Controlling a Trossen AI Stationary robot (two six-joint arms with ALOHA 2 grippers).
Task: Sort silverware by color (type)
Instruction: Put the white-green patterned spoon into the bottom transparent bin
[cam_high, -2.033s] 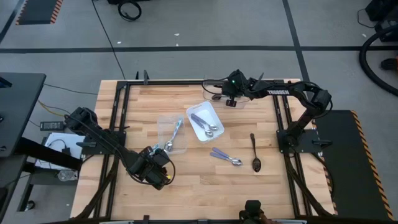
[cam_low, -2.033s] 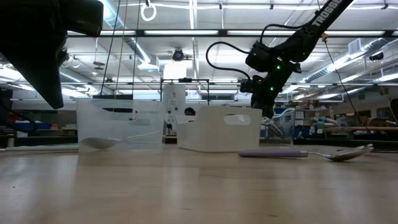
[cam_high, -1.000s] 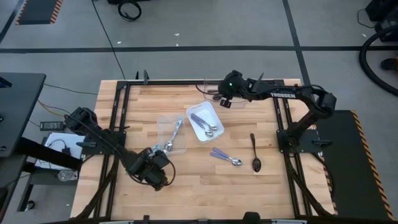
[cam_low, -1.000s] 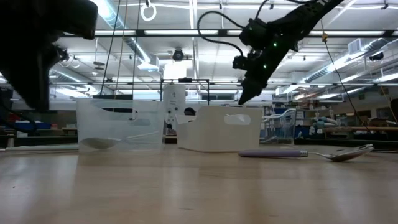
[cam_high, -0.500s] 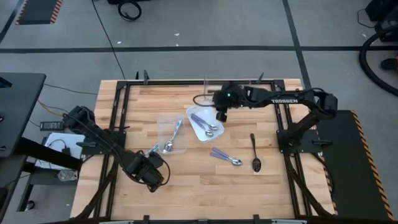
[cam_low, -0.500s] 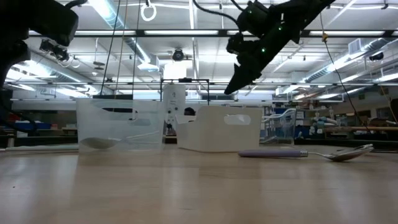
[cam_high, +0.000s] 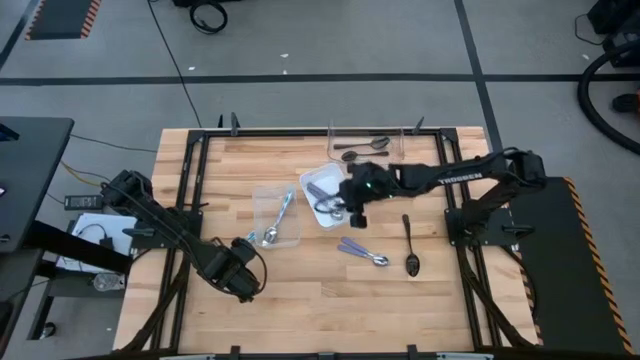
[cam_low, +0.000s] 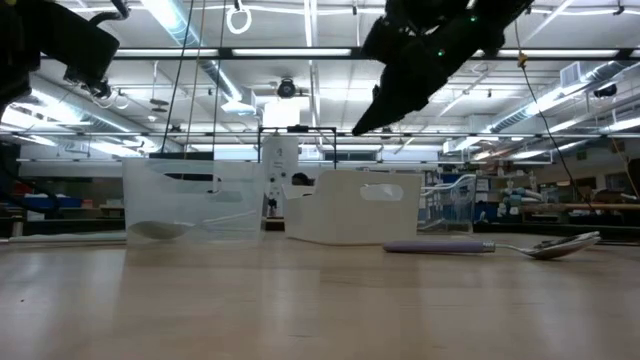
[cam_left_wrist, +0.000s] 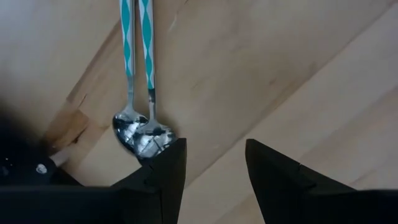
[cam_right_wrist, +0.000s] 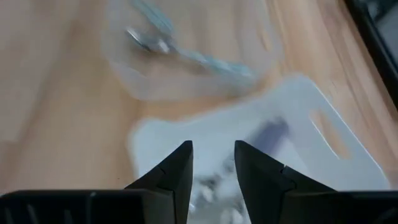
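The right gripper, fingers parted and empty, hovers by the white bin holding purple spoons — likely heading for the loose purple pair nearby — while the left gripper, also spread, waits near teal spoons.

Grey floor, ceiling strip lights

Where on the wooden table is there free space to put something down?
Free: the table's near strip, in front of the purple-handled spoons and the black spoon; also the far-left corner beyond the clear container. Crowded: the middle, around the white container under the right gripper.
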